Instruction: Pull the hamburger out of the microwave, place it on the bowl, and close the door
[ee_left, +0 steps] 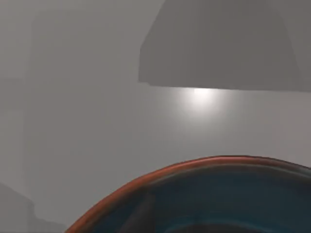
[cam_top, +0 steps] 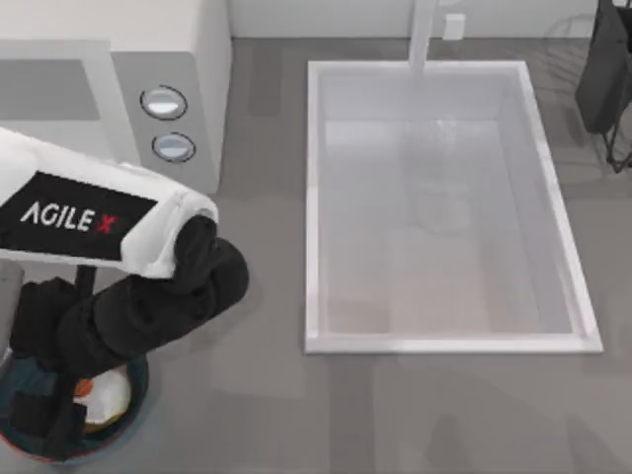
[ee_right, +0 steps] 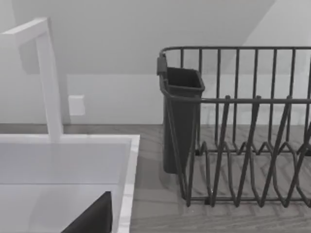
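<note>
The white microwave (cam_top: 128,30) stands at the back left, with two silver dials (cam_top: 164,102) on its side panel. My left arm crosses in front of it and hides the lower part of the door. At the front left corner sits the dark blue-teal bowl (cam_top: 137,391), its reddish rim (ee_left: 160,177) close under the left wrist camera. The pale hamburger (cam_top: 107,397), with an orange patch, lies inside the bowl. My left gripper (cam_top: 44,420) reaches down into the bowl right beside the hamburger. A dark wedge of my right gripper (ee_right: 92,218) hangs over the sink.
A large white sink basin (cam_top: 444,343) with a faucet (cam_top: 423,35) fills the middle and right of the table. A dark wire dish rack (ee_right: 243,145) with a black caddy (ee_right: 181,116) stands at the back right. Bare grey counter runs along the front.
</note>
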You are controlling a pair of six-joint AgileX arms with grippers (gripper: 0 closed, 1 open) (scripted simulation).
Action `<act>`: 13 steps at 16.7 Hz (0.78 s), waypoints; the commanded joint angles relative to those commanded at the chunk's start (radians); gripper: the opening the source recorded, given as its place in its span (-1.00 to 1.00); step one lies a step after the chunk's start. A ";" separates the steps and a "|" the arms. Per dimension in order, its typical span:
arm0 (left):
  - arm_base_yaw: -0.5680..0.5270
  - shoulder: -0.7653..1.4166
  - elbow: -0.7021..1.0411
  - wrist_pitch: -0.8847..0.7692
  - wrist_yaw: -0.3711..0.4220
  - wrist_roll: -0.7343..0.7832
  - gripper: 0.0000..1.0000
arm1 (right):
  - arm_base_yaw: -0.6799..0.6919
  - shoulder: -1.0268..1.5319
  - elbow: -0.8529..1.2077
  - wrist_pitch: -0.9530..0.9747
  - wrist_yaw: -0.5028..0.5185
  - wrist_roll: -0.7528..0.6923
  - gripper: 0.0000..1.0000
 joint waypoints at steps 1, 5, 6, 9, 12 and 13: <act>0.024 -0.071 -0.040 0.068 0.021 0.092 1.00 | 0.000 0.000 0.000 0.000 0.000 0.000 1.00; 0.131 -0.410 -0.221 0.355 0.125 0.539 1.00 | 0.000 0.000 0.000 0.000 0.000 0.000 1.00; 0.160 -0.507 -0.270 0.427 0.156 0.667 1.00 | 0.000 0.000 0.000 0.000 0.000 0.000 1.00; 0.248 -0.812 -0.422 0.633 0.258 1.067 1.00 | 0.000 0.000 0.000 0.000 0.000 0.000 1.00; 0.335 -1.124 -0.578 0.818 0.372 1.463 1.00 | 0.000 0.000 0.000 0.000 0.000 0.000 1.00; 0.363 -1.225 -0.628 0.874 0.411 1.588 1.00 | 0.000 0.000 0.000 0.000 0.000 0.000 1.00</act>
